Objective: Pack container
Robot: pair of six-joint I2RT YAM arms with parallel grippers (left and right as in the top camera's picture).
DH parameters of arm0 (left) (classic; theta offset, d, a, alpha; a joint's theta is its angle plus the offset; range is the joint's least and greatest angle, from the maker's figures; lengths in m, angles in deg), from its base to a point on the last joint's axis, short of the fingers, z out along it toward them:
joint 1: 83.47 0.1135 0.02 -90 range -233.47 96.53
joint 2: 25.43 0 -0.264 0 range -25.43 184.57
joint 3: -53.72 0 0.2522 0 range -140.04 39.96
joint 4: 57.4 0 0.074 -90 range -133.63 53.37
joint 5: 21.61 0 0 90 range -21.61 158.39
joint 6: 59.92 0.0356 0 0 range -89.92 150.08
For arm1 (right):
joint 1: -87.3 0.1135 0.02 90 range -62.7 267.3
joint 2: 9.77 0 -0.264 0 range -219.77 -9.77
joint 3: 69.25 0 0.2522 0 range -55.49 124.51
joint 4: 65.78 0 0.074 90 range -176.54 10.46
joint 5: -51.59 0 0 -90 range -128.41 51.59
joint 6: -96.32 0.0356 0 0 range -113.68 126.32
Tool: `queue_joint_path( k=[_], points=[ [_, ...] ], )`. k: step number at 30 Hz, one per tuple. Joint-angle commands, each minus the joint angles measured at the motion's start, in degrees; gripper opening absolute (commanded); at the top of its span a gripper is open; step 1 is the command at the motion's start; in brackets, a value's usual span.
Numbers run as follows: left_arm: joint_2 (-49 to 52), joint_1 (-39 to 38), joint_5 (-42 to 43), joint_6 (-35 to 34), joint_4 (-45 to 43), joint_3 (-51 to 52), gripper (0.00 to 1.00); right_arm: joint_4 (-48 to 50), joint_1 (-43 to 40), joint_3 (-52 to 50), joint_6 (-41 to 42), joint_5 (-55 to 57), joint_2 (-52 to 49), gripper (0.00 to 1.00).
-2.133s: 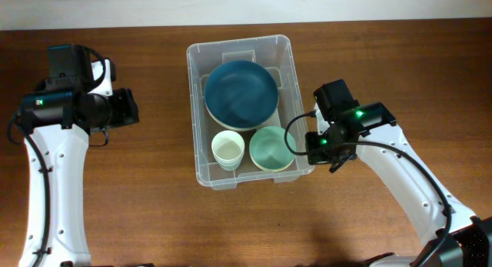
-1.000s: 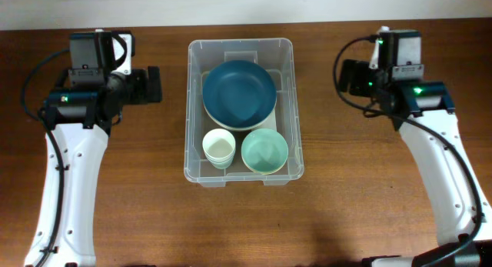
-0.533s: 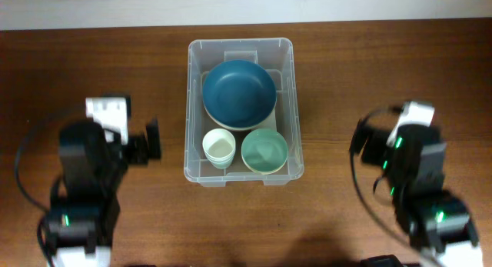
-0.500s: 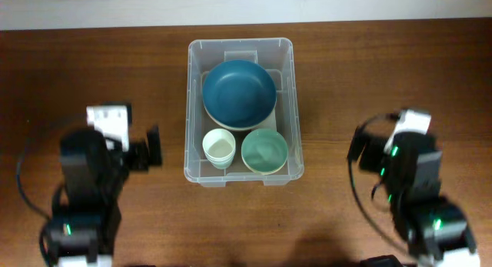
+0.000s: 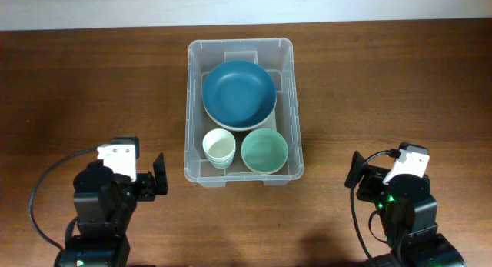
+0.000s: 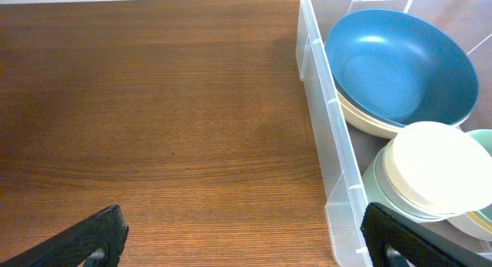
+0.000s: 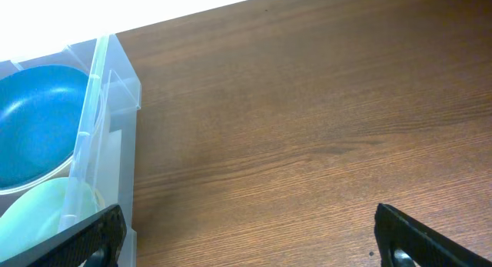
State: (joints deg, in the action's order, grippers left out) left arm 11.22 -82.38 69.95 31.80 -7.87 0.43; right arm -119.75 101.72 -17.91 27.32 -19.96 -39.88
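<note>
The container (image 5: 240, 42), a large clear plastic bin, stands at the table's middle. It holds a blue bowl (image 5: 239, 93) at the back, a white cup (image 5: 219, 148) and a pale green bowl (image 5: 264, 150) at the front. My left gripper (image 5: 123, 175) is held up at the near left and is open, with bare wood between its fingers (image 6: 92, 236); the container's left wall (image 6: 327, 121) runs beside its right finger. My right gripper (image 5: 392, 178) is open and holds nothing at the near right, with the container's corner (image 7: 115, 90) at its left.
Brown wooden table (image 5: 69, 82) stretches bare on both sides of the bin. A pale wall strip (image 5: 246, 4) runs along the table's far edge. Cables loop beside both arms near the front edge.
Both arms have drawn back from beside the container to the near edge of the table. The container, skewed two seconds ago, stands straight and has not moved since.
</note>
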Motion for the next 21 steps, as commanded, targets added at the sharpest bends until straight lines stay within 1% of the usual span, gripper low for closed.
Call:
queue_joint_path(
  k=[1, 3, 5, 7, 11, 16, 17, 21],
  points=[
    [0.02, 0.11, 0.61, -0.61, 0.02, 0.28, 1.00, 0.07, 0.57, -0.42, 0.52, 1.31, 0.04, 0.99],
    [0.02, 0.11, 0.61, -0.61, 0.02, 0.28, 1.00, -1.84, 0.57, -0.42, -0.22, 1.75, 0.04, 0.99],
    [0.02, 0.11, 0.61, -0.61, 0.02, 0.28, 1.00, -7.67, 0.57, -0.42, -0.13, 1.73, 0.07, 0.99],
    [0.02, 0.11, 0.61, -0.61, 0.02, 0.28, 1.00, -10.47, 0.57, -0.42, -0.11, 1.49, 0.07, 0.99],
    [0.02, 0.11, 0.61, -0.61, 0.02, 0.28, 1.00, -10.84, 0.50, -0.52, -0.11, -0.39, 2.56, 0.98],
    [0.02, 0.11, 0.61, -0.61, 0.02, 0.28, 1.00, -10.05, -0.20, -2.84, -3.41, 0.20, 11.98, 0.99],
    [0.02, 0.11, 0.61, -0.61, 0.02, 0.28, 1.00, -8.57, -0.50, -5.49, -3.87, 0.20, 16.52, 0.99],
    [0.02, 0.11, 0.61, -0.61, 0.02, 0.28, 1.00, -3.15, -2.25, -13.16, -5.27, -2.19, 25.79, 0.99]
  ],
)
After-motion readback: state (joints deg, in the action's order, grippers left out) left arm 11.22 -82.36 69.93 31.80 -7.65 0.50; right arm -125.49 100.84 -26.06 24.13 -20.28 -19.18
